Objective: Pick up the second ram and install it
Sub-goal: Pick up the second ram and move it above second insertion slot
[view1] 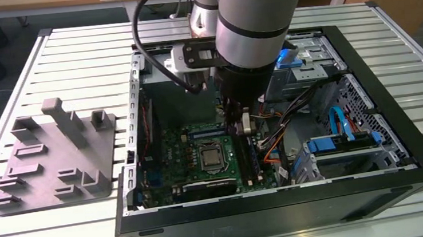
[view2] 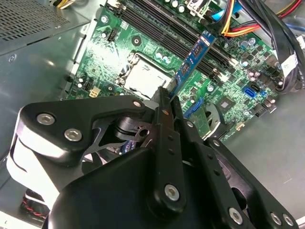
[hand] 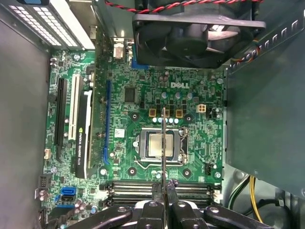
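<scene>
My end effector [view2: 164,100] pinches the second ram [view2: 192,62] over the motherboard's edge slots [view2: 162,31]; any tilt risks jamming.

A table [view1: 75,55] of pale ribbed slats carried two things. An open black case [view1: 281,216] sat toward the exterior view's right, its near wall close to the table's front edge. A grey holder [view1: 54,161] with upright pegs and small pockets lay flat at the exterior view's left, just beside the case.
</scene>
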Robot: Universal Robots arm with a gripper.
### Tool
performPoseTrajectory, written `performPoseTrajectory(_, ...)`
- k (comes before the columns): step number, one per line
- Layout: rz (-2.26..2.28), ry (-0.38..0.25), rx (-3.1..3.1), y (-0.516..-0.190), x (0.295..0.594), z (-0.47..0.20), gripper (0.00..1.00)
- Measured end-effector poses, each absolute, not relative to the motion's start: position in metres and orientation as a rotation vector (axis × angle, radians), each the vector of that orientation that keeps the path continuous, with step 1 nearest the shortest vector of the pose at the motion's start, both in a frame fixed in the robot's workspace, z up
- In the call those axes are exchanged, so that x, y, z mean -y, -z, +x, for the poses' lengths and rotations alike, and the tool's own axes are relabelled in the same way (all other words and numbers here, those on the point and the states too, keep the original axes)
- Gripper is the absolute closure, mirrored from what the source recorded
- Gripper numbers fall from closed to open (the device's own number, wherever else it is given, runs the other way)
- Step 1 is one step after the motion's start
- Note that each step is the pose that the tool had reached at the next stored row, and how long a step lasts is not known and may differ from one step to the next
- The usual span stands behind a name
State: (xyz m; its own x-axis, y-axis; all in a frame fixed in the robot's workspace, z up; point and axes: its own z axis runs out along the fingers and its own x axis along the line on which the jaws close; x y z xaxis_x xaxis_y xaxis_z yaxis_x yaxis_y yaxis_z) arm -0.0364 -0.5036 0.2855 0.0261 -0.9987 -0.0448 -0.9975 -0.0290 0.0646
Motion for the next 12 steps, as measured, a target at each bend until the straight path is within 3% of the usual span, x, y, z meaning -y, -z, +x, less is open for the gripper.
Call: performPoseTrajectory(12,2.239,0.121,2.178,-0.2785,0.5036,-0.0363,0.86)
